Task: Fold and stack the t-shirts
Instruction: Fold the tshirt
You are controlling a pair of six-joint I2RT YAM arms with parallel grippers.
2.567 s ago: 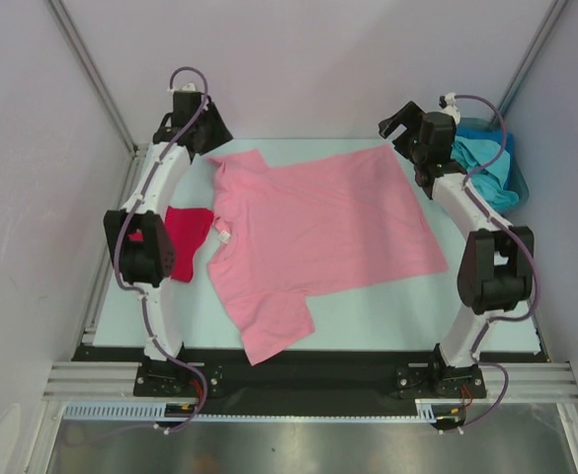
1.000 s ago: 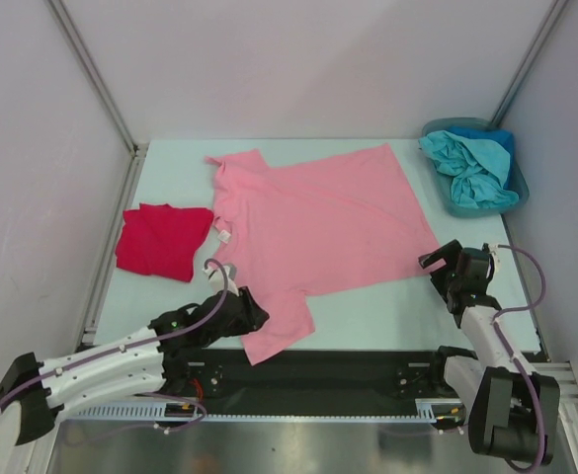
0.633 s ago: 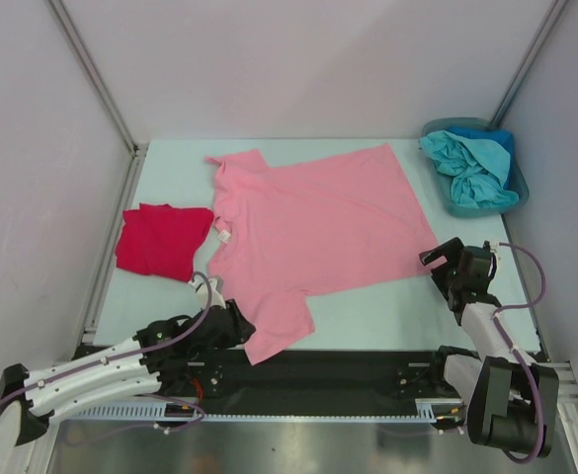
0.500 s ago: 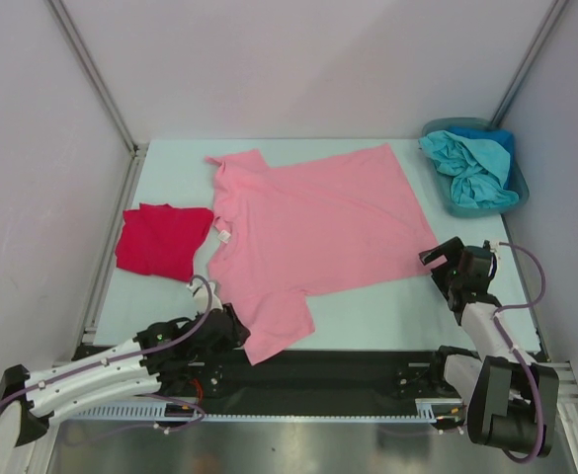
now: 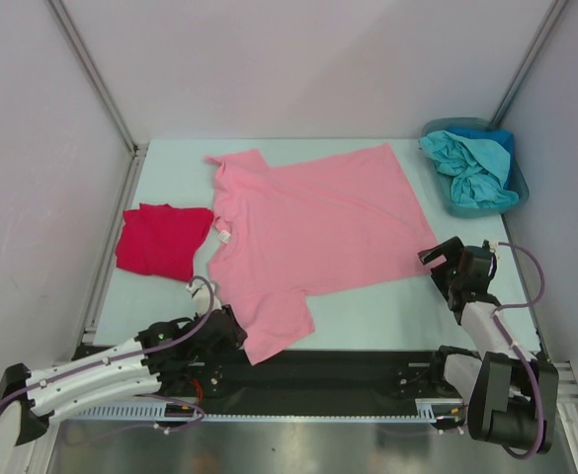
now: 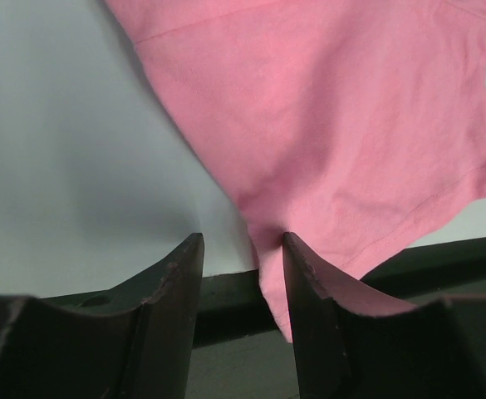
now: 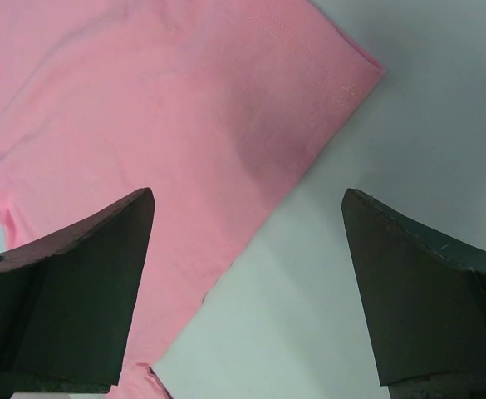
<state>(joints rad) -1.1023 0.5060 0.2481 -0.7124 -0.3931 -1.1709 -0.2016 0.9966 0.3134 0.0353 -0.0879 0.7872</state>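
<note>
The red t-shirt (image 5: 160, 240) lies folded on the worktop (image 5: 170, 168), beyond the left tool (image 5: 231, 331) and off to its left, well apart from it. The left tool sits low at the near edge of the worktop, its arm stretched along the front rail. In the left wrist view its two dark fingers (image 6: 172, 287) stand apart with bare worktop showing in the gap, so it is open and grips nothing. The left finger is clear of any cloth. The right finger overlaps the edge of the near sleeve of the pink t-shirt (image 5: 318, 222); whether it touches the cloth cannot be told. That sleeve's corner hangs over the worktop's edge onto the black strip (image 6: 450, 253), just beside the right finger.

The pink t-shirt is spread flat and lies ahead of both tools. Its neck and sleeves are toward the left tool and its hem is toward the right tool (image 5: 447, 259). A small white label shows at the collar.

The right tool points at the near corner of the hem, its jaws spread very wide and holding nothing. In the right wrist view the pink cloth fills the space ahead of the left finger (image 7: 76, 283) and runs out to a corner ahead of the gap, while bare worktop lies by the right finger.

Beyond the right tool and slightly to its right, well apart, stands a teal bin (image 5: 481, 210). It holds a crumpled teal t-shirt (image 5: 466, 168) and a blue t-shirt (image 5: 496, 138).
</note>
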